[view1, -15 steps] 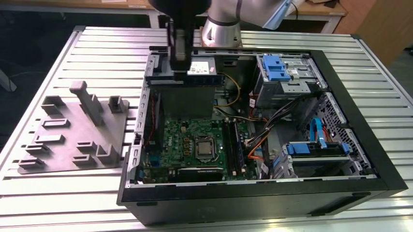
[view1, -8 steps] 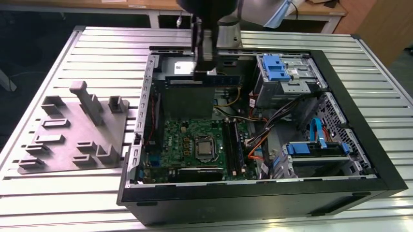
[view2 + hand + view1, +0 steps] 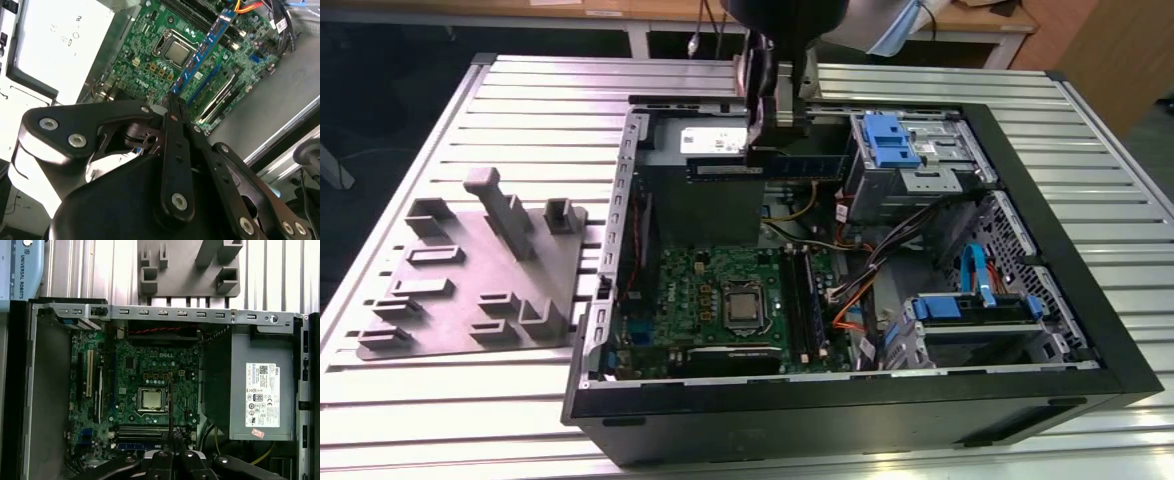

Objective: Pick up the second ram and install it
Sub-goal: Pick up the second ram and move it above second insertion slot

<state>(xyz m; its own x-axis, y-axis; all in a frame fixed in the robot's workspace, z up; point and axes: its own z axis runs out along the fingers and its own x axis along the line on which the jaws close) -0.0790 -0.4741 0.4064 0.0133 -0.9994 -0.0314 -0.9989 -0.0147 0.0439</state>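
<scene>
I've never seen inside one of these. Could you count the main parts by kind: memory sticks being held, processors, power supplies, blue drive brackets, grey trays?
Ram stick, held in the gripper: 1
Processor: 1
Power supply: 1
Blue drive brackets: 2
Grey tray: 1
Total: 6

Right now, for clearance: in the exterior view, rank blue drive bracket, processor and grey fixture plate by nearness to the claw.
1. Blue drive bracket, exterior view's right of the claw.
2. Processor, on the motherboard.
3. Grey fixture plate, outside the case.
</scene>
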